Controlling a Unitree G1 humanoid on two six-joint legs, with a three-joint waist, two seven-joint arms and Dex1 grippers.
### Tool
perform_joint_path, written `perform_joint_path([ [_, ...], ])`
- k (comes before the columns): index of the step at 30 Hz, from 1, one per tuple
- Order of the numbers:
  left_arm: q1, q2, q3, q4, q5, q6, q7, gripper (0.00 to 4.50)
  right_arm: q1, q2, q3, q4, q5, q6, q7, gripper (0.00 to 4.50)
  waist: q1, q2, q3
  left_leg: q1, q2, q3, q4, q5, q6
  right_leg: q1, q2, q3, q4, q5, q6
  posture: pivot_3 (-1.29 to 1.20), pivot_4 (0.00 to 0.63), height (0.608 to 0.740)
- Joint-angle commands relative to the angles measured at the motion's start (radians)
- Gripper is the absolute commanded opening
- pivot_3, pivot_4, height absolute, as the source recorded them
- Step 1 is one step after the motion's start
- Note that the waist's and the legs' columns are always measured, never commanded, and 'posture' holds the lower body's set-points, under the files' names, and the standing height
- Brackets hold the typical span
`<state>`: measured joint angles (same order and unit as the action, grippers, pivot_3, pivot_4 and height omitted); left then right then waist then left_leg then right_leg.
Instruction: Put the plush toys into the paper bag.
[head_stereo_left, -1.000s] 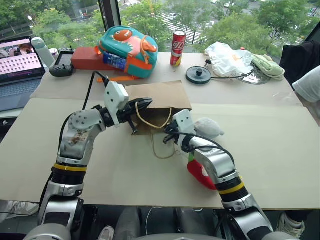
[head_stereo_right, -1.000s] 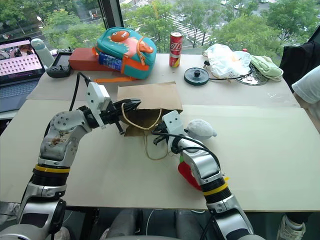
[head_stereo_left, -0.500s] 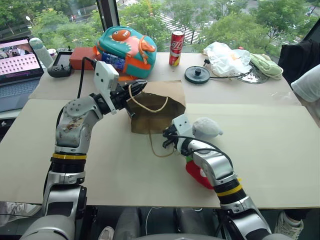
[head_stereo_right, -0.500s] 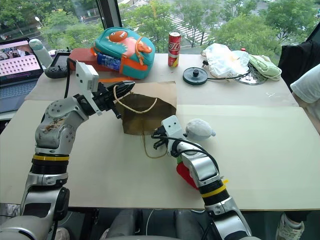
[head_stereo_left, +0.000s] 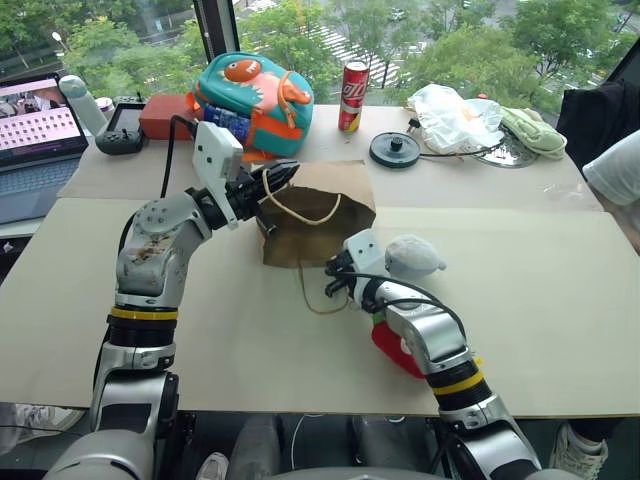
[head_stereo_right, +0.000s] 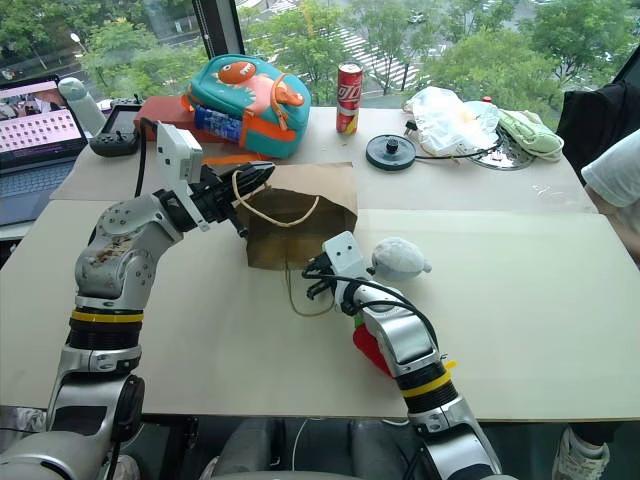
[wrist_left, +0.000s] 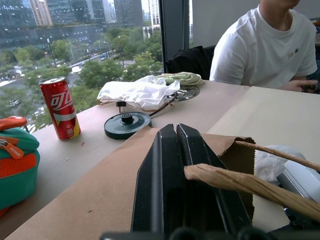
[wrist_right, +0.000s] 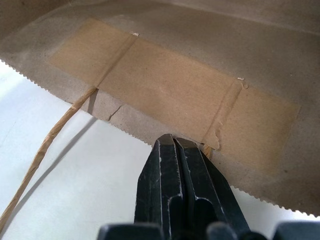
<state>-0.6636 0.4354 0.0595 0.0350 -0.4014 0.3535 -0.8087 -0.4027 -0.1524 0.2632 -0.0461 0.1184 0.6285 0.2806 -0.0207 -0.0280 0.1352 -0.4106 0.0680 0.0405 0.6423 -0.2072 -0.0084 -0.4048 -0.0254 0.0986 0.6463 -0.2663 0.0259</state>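
Cardboard-covered surface, window behind: our left gripper, closed with the paper bag's upper handle hooked over it, lifts the mouth; our right gripper is closed at the lower edge. Grey plush toy lies just right of the right gripper, red one under that forearm; we judge the right arm nearer both.

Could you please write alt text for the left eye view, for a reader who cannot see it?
Two robot arms hold open a brown paper bag on a table: the left gripper lifts one cord handle, and the right gripper pins the lower edge. A grey plush and a red plush lie beside the right arm.
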Motion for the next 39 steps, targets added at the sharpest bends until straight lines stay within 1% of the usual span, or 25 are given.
perform_joint_path([
  [1, -0.004, -0.002, 0.011, -0.034, -0.017, -0.011, 0.002, 0.0, 0.03, -0.015, -0.061, -0.165, 0.042, 0.017, 0.022, 0.02, 0.0, 0.0, 0.0, 0.0, 0.0, 0.0, 0.0, 0.0, 0.0, 0.0, 0.0, 0.0, 0.0, 0.0, 0.0, 0.0, 0.15, 0.733],
  [5, 0.002, -0.001, 0.014, -0.034, -0.015, -0.014, 0.003, 0.0, 0.091, -0.064, -0.146, -0.393, 0.149, 0.118, 0.074, 0.02, 0.005, 0.0, 0.0, -0.003, 0.0, -0.001, 0.0, 0.0, 0.0, -0.001, 0.0, 0.0, -0.001, 0.0, 0.0, 0.0, 0.15, 0.733],
  [10, 0.009, -0.003, 0.012, -0.035, -0.013, -0.018, 0.002, 0.0, 0.093, -0.13, -0.243, -0.523, 0.229, 0.231, 0.089, 0.02, 0.004, 0.0, 0.0, -0.003, 0.0, -0.001, 0.0, 0.0, 0.0, -0.001, 0.0, 0.0, -0.001, 0.0, 0.0, 0.0, 0.15, 0.733],
  [13, 0.01, -0.005, 0.011, -0.033, -0.012, -0.02, 0.001, 0.0, 0.089, -0.186, -0.297, -0.525, 0.224, 0.262, 0.08, 0.02, 0.004, 0.0, 0.0, -0.003, 0.0, -0.001, 0.0, 0.0, 0.0, -0.001, 0.0, 0.0, -0.001, 0.0, 0.0, 0.0, 0.15, 0.733],
  [15, 0.009, -0.006, 0.009, -0.032, -0.011, -0.022, 0.0, 0.0, 0.09, -0.232, -0.315, -0.488, 0.19, 0.266, 0.062, 0.59, 0.005, 0.0, 0.0, -0.003, 0.0, -0.001, 0.0, 0.0, 0.0, -0.001, 0.0, 0.0, -0.001, 0.0, 0.0, 0.0, 0.15, 0.733],
  [16, 0.009, -0.007, 0.009, -0.031, -0.011, -0.022, 0.0, 0.0, 0.094, -0.251, -0.325, -0.468, 0.18, 0.265, 0.058, 0.76, 0.005, 0.0, 0.0, -0.003, -0.001, -0.001, 0.0, 0.0, 0.0, -0.001, 0.0, 0.0, -0.002, 0.0, 0.0, 0.0, 0.15, 0.733],
  [20, 0.008, -0.007, 0.007, -0.03, -0.01, -0.024, -0.003, 0.0, 0.099, -0.294, -0.342, -0.418, 0.168, 0.256, 0.058, 2.1, 0.005, 0.0, 0.0, -0.003, -0.001, -0.001, 0.0, 0.0, 0.0, -0.001, 0.0, 0.0, -0.003, 0.0, 0.0, 0.0, 0.15, 0.733],
  [26, 0.008, -0.007, 0.007, -0.031, -0.01, -0.024, -0.005, 0.0, 0.116, -0.329, -0.301, -0.383, 0.15, 0.263, 0.071, 4.21, 0.004, 0.0, 0.0, -0.003, -0.001, -0.001, -0.001, 0.0, 0.0, -0.001, 0.0, 0.0, -0.003, 0.0, 0.0, 0.0, 0.15, 0.733],
  [27, 0.009, -0.007, 0.007, -0.031, -0.01, -0.024, -0.006, 0.0, 0.119, -0.33, -0.293, -0.378, 0.147, 0.265, 0.071, 4.44, 0.004, 0.0, 0.0, -0.003, -0.001, -0.001, -0.001, 0.0, 0.0, -0.001, 0.0, 0.0, -0.003, 0.0, 0.0, 0.0, 0.15, 0.733],
  [31, 0.009, -0.008, 0.008, -0.034, -0.011, -0.022, -0.005, 0.0, 0.122, -0.329, -0.262, -0.342, 0.125, 0.278, 0.056, 4.44, 0.004, 0.0, 0.0, -0.003, -0.001, -0.001, -0.001, 0.0, 0.0, -0.001, 0.0, 0.0, -0.003, 0.0, 0.0, 0.0, 0.15, 0.733],
  [34, 0.012, -0.008, 0.009, -0.037, -0.014, -0.019, -0.005, 0.0, 0.112, -0.327, -0.216, -0.291, 0.068, 0.266, 0.022, 4.44, 0.004, 0.0, 0.0, -0.003, -0.001, -0.001, -0.001, 0.0, 0.0, -0.001, 0.0, 0.0, -0.003, 0.0, 0.0, 0.0, 0.15, 0.733],
  [38, 0.014, -0.008, 0.008, -0.039, -0.014, -0.019, -0.005, 0.0, 0.107, -0.292, -0.227, -0.296, 0.087, 0.253, 0.03, 4.44, 0.001, 0.0, 0.0, -0.003, 0.0, -0.001, -0.001, 0.0, 0.0, -0.001, 0.0, 0.0, -0.003, 0.0, 0.0, 0.0, 0.15, 0.733],
  [39, 0.015, -0.008, 0.008, -0.04, -0.015, -0.018, -0.005, 0.0, 0.106, -0.288, -0.23, -0.295, 0.084, 0.249, 0.028, 4.2, 0.0, 0.0, 0.0, -0.003, 0.0, -0.001, -0.001, 0.0, 0.0, -0.001, 0.0, 0.0, -0.003, 0.0, 0.0, 0.0, 0.15, 0.733],
])
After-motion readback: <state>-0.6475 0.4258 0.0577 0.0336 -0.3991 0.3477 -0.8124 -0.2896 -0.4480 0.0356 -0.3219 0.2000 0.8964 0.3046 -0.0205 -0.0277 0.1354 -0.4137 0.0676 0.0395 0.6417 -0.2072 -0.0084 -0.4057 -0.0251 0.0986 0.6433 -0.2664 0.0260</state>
